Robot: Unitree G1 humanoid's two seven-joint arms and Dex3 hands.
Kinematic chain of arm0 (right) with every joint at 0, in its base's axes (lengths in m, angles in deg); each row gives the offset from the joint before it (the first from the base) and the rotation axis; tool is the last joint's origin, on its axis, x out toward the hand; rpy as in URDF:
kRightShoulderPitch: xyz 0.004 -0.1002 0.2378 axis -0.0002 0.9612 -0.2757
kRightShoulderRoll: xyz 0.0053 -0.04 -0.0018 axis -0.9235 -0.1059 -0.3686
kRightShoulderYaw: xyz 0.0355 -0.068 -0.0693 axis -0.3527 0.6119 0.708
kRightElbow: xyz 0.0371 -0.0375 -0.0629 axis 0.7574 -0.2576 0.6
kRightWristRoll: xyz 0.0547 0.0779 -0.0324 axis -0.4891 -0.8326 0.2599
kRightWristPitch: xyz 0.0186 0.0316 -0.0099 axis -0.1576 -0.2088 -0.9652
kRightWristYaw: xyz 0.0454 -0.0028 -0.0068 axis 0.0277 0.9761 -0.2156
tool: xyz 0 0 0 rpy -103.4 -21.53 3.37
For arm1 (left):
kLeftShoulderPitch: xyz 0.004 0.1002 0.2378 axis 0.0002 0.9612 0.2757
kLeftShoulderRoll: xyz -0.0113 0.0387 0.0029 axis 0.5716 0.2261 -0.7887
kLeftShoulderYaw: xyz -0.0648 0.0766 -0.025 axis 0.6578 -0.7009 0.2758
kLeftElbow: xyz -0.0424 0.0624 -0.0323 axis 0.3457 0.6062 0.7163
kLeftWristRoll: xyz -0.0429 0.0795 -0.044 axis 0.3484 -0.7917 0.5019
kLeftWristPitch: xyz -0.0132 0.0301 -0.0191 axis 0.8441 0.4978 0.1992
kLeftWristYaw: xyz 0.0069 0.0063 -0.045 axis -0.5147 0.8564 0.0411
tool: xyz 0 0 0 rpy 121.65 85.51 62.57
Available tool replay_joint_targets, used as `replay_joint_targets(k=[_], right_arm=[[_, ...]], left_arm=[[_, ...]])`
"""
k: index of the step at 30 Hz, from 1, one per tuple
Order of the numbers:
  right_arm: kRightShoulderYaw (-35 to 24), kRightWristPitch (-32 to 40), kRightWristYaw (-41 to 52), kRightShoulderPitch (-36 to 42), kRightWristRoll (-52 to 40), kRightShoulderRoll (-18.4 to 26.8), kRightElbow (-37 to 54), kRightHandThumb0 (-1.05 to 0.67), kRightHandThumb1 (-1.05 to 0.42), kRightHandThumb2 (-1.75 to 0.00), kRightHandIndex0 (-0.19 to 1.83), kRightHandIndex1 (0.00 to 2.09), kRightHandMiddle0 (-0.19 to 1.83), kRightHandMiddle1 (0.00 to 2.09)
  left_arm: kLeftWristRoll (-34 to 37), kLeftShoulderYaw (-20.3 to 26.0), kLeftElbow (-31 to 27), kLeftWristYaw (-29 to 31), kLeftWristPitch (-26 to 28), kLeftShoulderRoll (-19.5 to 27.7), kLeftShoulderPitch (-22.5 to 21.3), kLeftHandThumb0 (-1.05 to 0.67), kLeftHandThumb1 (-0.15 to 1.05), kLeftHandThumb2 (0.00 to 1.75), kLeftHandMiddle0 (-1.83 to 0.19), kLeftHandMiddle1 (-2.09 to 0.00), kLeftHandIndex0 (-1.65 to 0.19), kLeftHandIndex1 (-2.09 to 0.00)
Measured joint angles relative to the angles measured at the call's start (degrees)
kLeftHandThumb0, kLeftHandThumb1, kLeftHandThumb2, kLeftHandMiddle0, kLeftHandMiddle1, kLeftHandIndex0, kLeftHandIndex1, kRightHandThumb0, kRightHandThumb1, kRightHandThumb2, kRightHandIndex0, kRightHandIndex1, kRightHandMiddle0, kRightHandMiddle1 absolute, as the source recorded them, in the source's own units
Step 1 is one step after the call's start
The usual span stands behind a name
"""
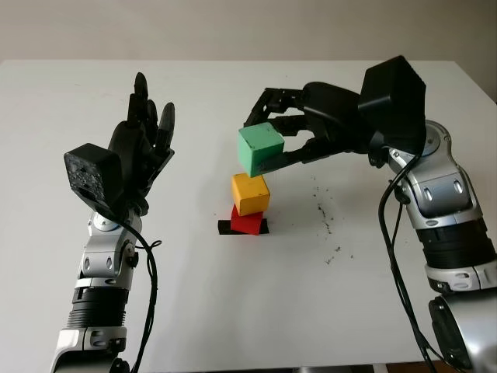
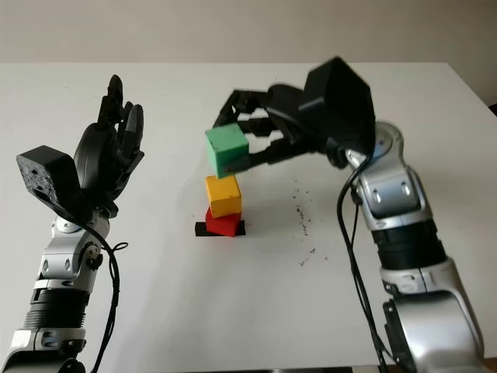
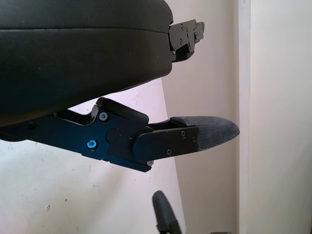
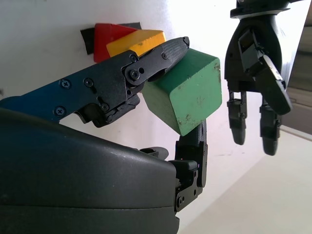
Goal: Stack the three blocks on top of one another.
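A red block [image 1: 247, 222] sits on a black mat [image 1: 225, 227] at the middle of the table, with a yellow block [image 1: 250, 193] stacked on it. My right hand [image 1: 273, 124] is shut on a green block [image 1: 260, 150], holding it tilted in the air just above the yellow block and apart from it. In the right wrist view the green block [image 4: 187, 90] sits between the black fingers [image 4: 146, 63], with the yellow block [image 4: 134, 41] and red block [image 4: 105, 36] behind. My left hand [image 1: 144, 128] is raised open to the left of the stack.
The white table [image 1: 233, 295] stretches around the stack. Dark specks [image 1: 326, 221] mark its surface to the right of the blocks. The left hand [image 4: 256, 68] hangs in the right wrist view beyond the green block.
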Motion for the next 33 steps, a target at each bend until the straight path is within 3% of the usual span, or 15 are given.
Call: replay_joint_targets(k=[15, 33], right_arm=[[-0.41, 3.51, -2.22, 3.00, -3.23, -1.27, 1.71, -0.47, -0.98, -0.05, 0.30, 0.02, 0.30, 1.66], [1.84, -3.76, -3.53, 2.94, 0.59, -1.75, -0.90, -0.47, -0.97, -0.05, 0.32, 0.04, 0.31, 1.70]], left_arm=[[-0.18, -0.02, 0.00, -0.09, 0.00, 0.00, 0.00, -0.74, 1.05, 0.51, 0.19, -0.03, 0.19, 0.00], [-0.39, -0.06, 0.00, -0.09, 0.02, 0.00, 0.00, -0.74, 1.05, 0.49, 0.19, -0.03, 0.19, -0.01]])
